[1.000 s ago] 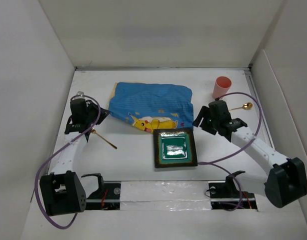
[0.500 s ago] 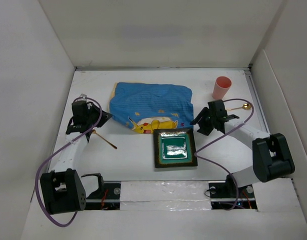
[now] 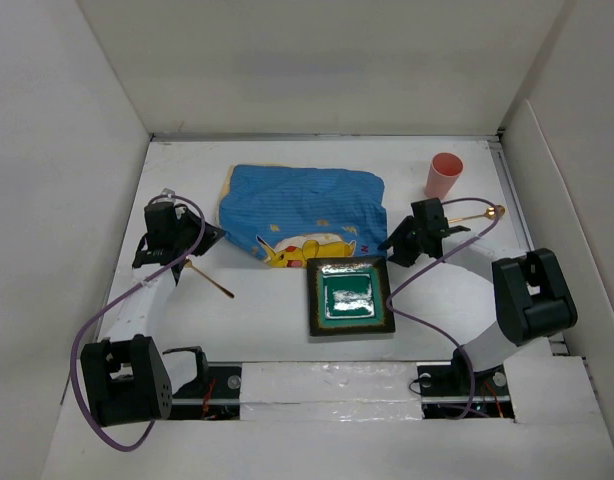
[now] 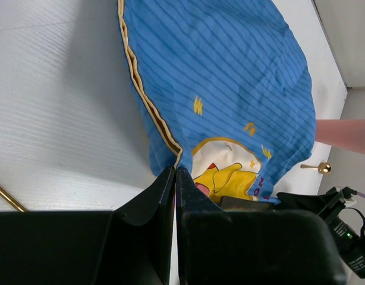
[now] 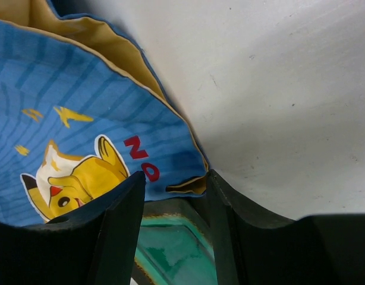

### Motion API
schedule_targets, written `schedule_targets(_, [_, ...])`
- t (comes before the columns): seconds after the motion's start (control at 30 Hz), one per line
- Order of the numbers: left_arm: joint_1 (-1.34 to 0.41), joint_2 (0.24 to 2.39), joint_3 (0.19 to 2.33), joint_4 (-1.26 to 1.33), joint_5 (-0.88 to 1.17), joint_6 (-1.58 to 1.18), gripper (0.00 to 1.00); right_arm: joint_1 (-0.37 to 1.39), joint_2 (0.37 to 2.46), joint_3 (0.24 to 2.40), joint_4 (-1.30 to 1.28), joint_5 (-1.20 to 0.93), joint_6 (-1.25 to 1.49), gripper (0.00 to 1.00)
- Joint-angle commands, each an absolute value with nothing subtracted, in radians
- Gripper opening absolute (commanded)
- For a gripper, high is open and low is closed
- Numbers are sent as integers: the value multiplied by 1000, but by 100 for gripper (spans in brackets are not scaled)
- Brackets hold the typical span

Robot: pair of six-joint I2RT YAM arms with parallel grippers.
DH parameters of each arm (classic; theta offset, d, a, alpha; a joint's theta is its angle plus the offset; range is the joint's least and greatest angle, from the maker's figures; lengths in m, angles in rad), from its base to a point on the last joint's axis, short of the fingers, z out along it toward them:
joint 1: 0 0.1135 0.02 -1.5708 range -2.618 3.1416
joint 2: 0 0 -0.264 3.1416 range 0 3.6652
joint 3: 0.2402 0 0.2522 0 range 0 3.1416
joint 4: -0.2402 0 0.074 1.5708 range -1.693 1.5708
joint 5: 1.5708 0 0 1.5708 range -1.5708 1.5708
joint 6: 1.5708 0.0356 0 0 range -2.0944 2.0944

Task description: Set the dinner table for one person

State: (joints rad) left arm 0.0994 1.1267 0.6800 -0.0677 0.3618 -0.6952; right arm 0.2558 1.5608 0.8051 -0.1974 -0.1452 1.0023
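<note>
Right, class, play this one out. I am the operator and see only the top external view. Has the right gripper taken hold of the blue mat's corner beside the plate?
Observer: Not yet. The right wrist view shows the right gripper open, with the blue mat corner lying between its fingers.
Operator: And the left gripper?
Observer: The left gripper is shut on the mat's other near corner, its fingers pressed together.
Operator: Does the right-hand corner reach the plate?
Observer: It seems to. Its turned-up yellow tip sits right at the green plate rim.
</note>
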Motion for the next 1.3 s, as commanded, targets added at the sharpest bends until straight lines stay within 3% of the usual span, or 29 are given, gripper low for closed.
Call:
schedule_targets(0.0, [103, 1121, 677, -38, 362, -676, 0, 252, 1566, 839, -166, -167, 1011, 49])
schedule_targets(0.37, [103, 1115, 669, -35, 348, -684, 0, 252, 1563, 867, -192, -175, 1008, 19])
schedule_targets(0.5, [103, 1114, 672, -37, 344, -687, 0, 252, 1549, 873, -184, -172, 1011, 0])
schedule_targets(0.67, [103, 1140, 732, -14, 357, -713, 0, 232, 1499, 928, -164, -141, 980, 0])
schedule_targets(0.8, [103, 1181, 872, 31, 382, -765, 0, 232, 1433, 1095, -230, -43, 894, 0])
schedule_targets(1.27, [103, 1258, 1638, -52, 417, -887, 0, 222, 1149, 1683, -423, 95, 667, 0])
